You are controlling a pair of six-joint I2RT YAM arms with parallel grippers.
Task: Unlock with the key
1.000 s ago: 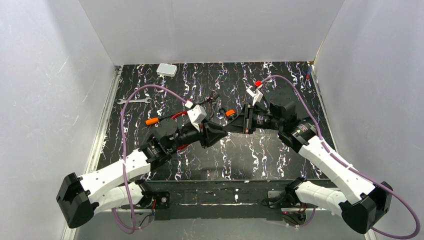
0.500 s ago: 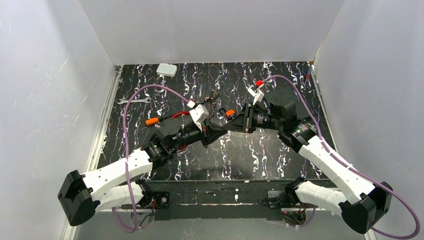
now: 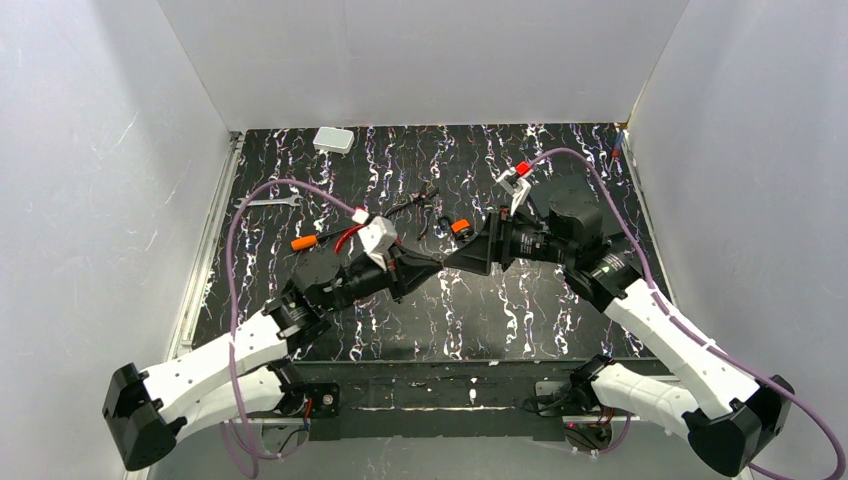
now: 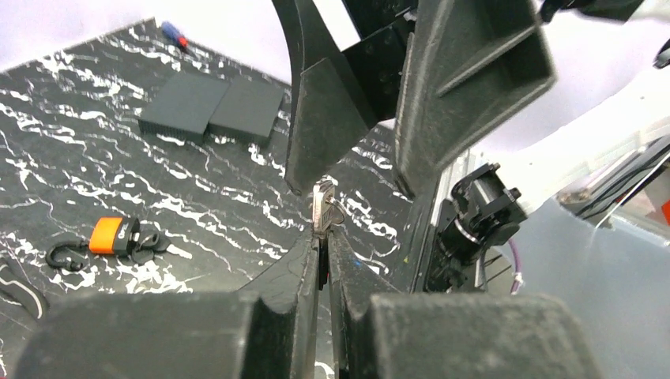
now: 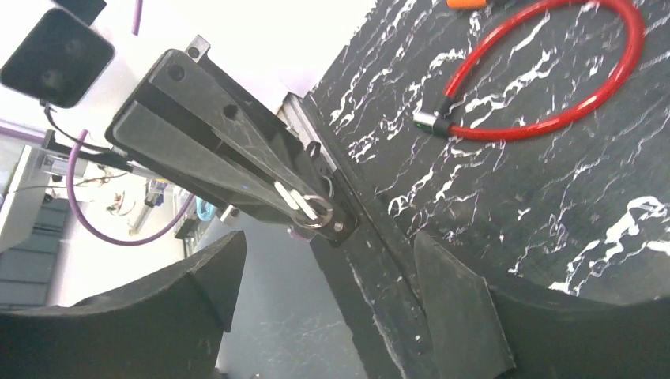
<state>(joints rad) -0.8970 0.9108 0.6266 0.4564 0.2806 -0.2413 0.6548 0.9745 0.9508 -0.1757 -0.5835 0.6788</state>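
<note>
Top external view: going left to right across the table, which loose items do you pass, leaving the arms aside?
Left to right: wrench → white box → black pliers → orange padlock → small screwdriver by the right wall.

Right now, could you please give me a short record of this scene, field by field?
left gripper: shut on the key, part of it sticking out past the fingertips
right gripper: open, tips facing the left gripper and close to the key
orange padlock: lying on the table, no gripper on it
red cable lock: lying on the table, looped
</note>
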